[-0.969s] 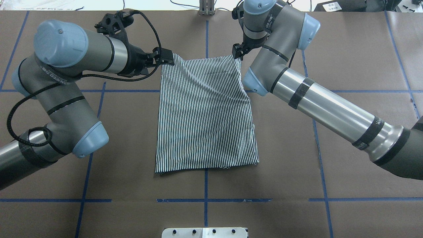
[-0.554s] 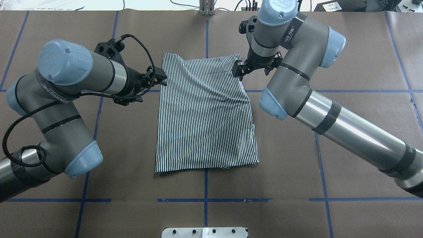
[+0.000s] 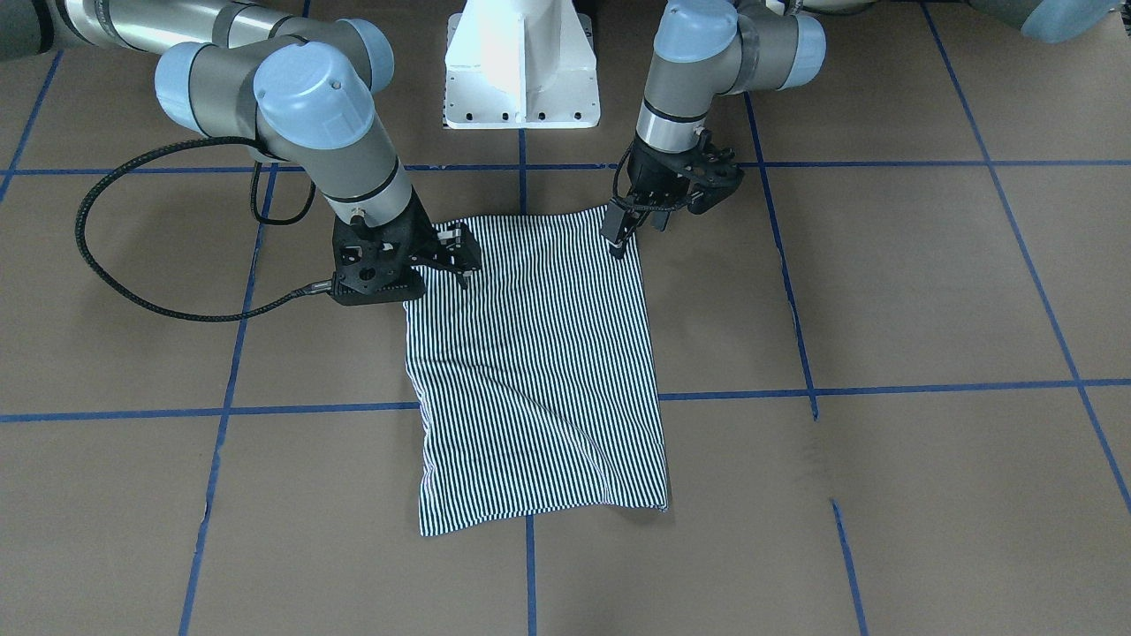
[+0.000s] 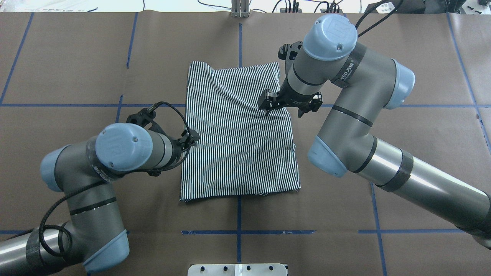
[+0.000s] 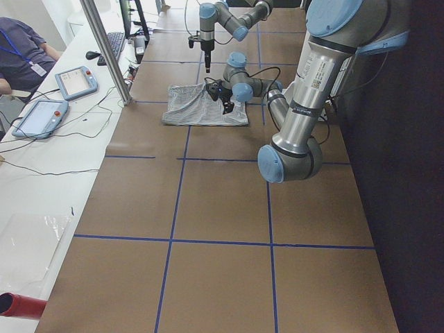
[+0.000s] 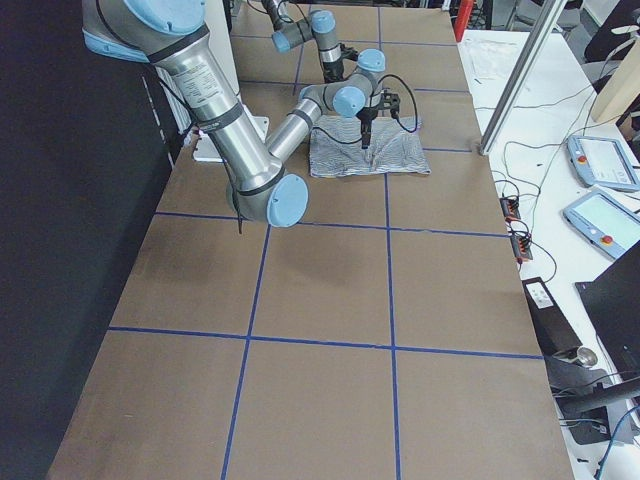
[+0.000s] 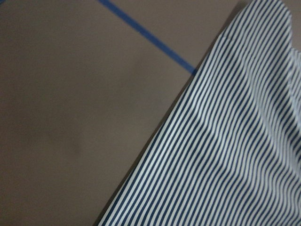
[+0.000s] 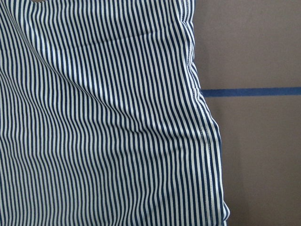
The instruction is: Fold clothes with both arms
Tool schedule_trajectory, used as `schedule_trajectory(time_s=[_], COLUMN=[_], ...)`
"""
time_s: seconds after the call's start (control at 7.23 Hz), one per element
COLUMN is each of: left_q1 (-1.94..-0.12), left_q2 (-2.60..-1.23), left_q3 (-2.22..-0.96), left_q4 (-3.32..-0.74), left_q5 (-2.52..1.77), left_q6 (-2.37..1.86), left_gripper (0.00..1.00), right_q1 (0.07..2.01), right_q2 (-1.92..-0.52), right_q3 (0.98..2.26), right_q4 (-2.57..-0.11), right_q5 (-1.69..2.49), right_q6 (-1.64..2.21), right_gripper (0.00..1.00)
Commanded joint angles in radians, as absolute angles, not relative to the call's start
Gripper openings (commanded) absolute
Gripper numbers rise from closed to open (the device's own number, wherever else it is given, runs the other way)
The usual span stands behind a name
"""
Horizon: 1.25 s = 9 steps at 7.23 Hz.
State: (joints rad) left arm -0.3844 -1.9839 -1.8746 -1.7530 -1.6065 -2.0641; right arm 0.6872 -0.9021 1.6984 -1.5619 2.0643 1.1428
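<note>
The striped shirt (image 4: pixel 238 145) lies flat on the brown table, folded into a rectangle. Its collar, placket and logo are hidden. It also shows in the front view (image 3: pixel 539 397). My left gripper (image 4: pixel 193 138) is open and empty at the middle of the shirt's left edge, fingers pointing at the cloth. In the front view it (image 3: pixel 618 238) hangs over the shirt's edge. My right gripper (image 4: pixel 267 104) points down over the shirt's right side, open and empty. It also shows in the front view (image 3: pixel 459 256). Both wrist views show only striped cloth (image 7: pixel 225 155) (image 8: pixel 103 122) and table.
The white pedestal base (image 3: pixel 521 62) stands at the robot's side of the table. Blue tape lines (image 4: pixel 238 232) cross the brown cover. A metal post (image 5: pixel 104 48), tablets (image 5: pixel 75 80) and a seated person (image 5: pixel 21 55) are on the operators' side.
Both grippers have left the shirt's far corners and drawn back toward the robot along its sides, the left one further. The shirt has not moved.
</note>
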Motion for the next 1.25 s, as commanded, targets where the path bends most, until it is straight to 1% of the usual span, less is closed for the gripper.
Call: schedule_trajectory(time_s=[0.0, 0.42, 0.97, 1.11], left_q1=[-0.321, -0.263, -0.259, -0.265], left_q2=[-1.963, -1.963, -1.96, -1.962], left_q3=[-1.89, -1.878, -1.871, -1.871], left_q4=[-1.758, -1.749, -1.738, -1.738], left_q5=[-1.552, -1.552, -1.552, -1.551], left_q6=[-2.144, -2.16, -2.158, -2.158], left_gripper=[0.98, 0.98, 0.92, 0.89], right_q1=[0.68, 0.68, 0.68, 0.68], right_q2=[-0.902, -0.902, -0.904, -0.905], right_q3=[1.71, 1.709, 1.706, 1.704], right_q4=[-1.562, -1.562, -1.562, -1.562], right_q5=[2.06, 2.059, 2.059, 2.059], right_q6=[1.167, 1.167, 1.164, 1.164], right_gripper=[1.0, 1.0, 1.0, 1.0])
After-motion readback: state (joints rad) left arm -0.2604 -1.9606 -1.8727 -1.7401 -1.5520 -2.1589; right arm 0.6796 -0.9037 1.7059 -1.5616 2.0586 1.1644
